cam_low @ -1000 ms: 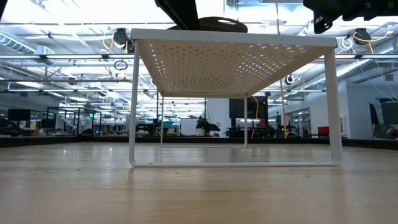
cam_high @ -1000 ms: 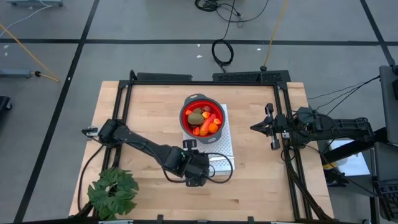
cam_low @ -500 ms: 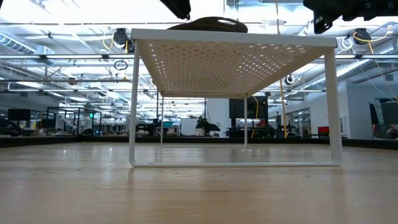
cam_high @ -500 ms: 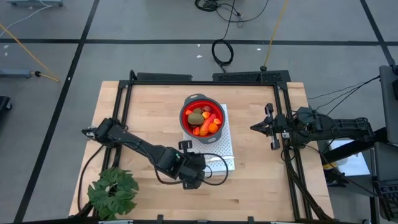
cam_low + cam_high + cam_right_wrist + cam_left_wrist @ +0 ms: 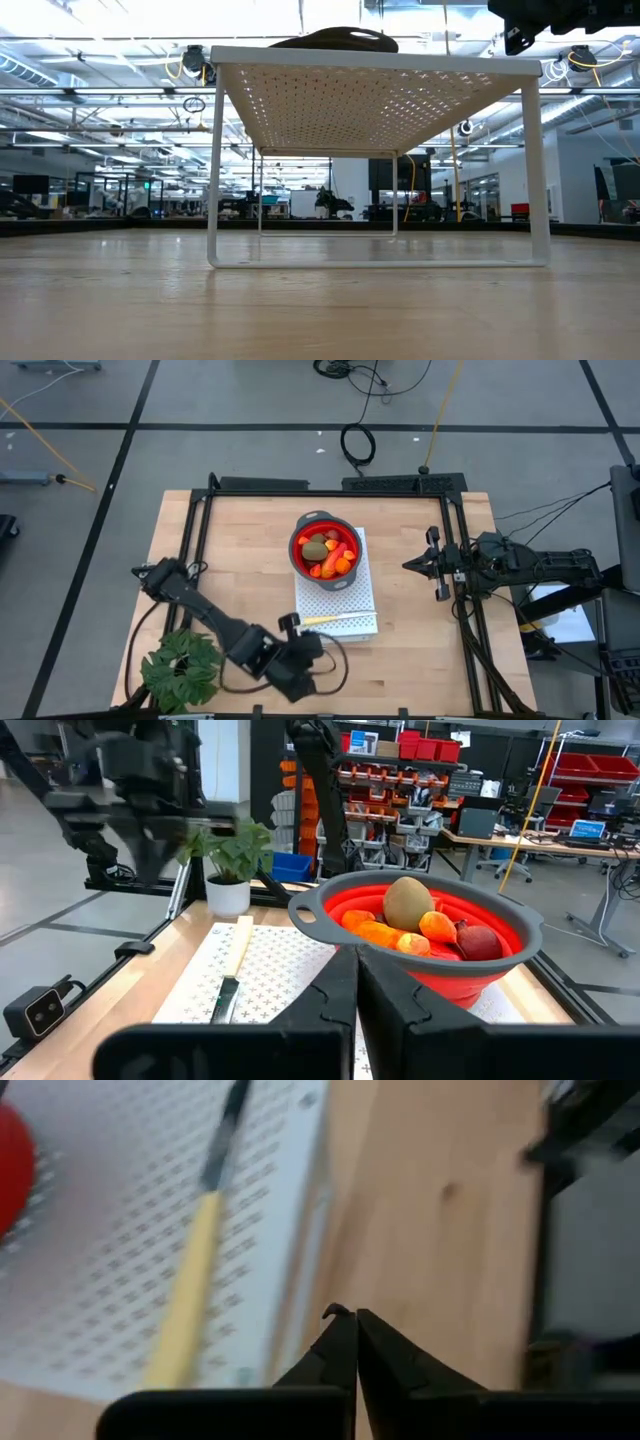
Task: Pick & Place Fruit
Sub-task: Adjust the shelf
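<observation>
High view first: wooden counter (image 5: 220, 540) inside a black frame, with a white perforated rack (image 5: 358, 600) at its middle and a potted plant (image 5: 180, 668) at the near left corner. On the rack's far half, a red bowl (image 5: 300, 532) with a grey rim. Off the rack's near corner, left pincer (image 5: 352, 1320), shut tight on nothing, hanging over bare wood just beside the rack's edge. At the counter's right edge, well apart from the bowl, right pincer (image 5: 357, 955), likewise shut and empty, waiting. Along the rack's near edge, a pale yellow knife (image 5: 330, 619) with a dark blade, no part of the job. Inside the bowl, all the fruit (image 5: 325, 550) in view: an olive-brown oval, orange pieces and a dark red ball, piled close; none seen loose on wood or rack. Probably between moves, with no piece in hand. To do the next pick well: spread the left fingers wide before nearing the bowl, not over it. Come down from above, clear of the knife and the rim. Take the topmost piece, likely the olive oval, across its narrow side. Close gently, since smooth toy shapes may squirt out. Lift straight up before travelling, so neighbouring pieces and the bowl are not dragged.
</observation>
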You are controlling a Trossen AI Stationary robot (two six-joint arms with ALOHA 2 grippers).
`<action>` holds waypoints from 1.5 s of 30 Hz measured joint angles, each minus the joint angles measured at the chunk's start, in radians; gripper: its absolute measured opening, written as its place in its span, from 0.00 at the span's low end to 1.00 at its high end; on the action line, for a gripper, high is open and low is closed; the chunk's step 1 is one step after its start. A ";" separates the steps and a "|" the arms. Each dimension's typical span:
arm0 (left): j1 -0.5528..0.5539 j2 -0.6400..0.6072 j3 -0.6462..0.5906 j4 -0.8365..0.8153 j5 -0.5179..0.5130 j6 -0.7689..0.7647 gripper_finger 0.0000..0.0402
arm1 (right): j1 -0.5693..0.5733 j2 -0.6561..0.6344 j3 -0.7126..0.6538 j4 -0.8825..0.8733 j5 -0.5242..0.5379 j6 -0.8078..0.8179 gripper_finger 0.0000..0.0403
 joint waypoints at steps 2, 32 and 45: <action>-0.025 0.000 0.000 0.053 -0.026 -0.028 0.02 | 0.000 0.000 0.000 0.000 0.000 0.000 0.00; -0.126 0.272 -0.002 0.006 -0.243 -0.383 0.00 | 0.000 0.000 0.000 -0.001 0.000 -0.002 0.00; -0.107 0.272 -0.002 -0.110 -0.286 -0.378 0.00 | 0.000 0.000 0.000 -0.001 0.000 -0.001 0.00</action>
